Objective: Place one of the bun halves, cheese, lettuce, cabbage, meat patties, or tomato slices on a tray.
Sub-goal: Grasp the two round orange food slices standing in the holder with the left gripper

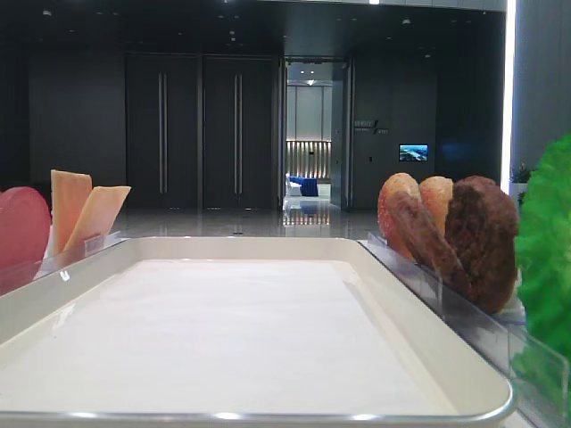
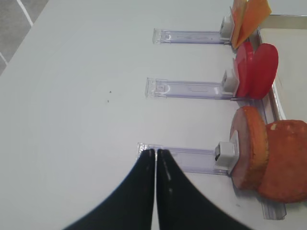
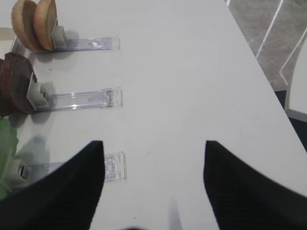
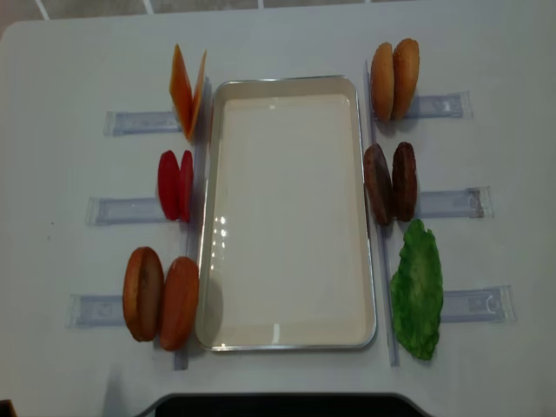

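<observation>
**Nothing on the tray yet**

The left gripper (image 2: pixel 156 158) hangs over the bench (image 2: pixel 72 96) with its jaws pressed together, holding nothing, just short of the clear holder (image 2: pixel 192 160) that props up the nearest buns (image 2: pixel 268 158). The right gripper (image 3: pixel 153 158) stands spread wide and empty above bare bench, beside the lettuce (image 3: pixel 7 143) holder.

The tray (image 4: pixel 287 343) lies between the two rows, its white bottom bare. Cheese (image 4: pixel 187 87), tomato (image 4: pixel 175 184) and buns stand along its left side; more buns (image 4: pixel 393 76), patties (image 4: pixel 391 181) and lettuce along its right. As I judge it, the work has not begun: a piece must still be picked, lifted and laid down.
</observation>
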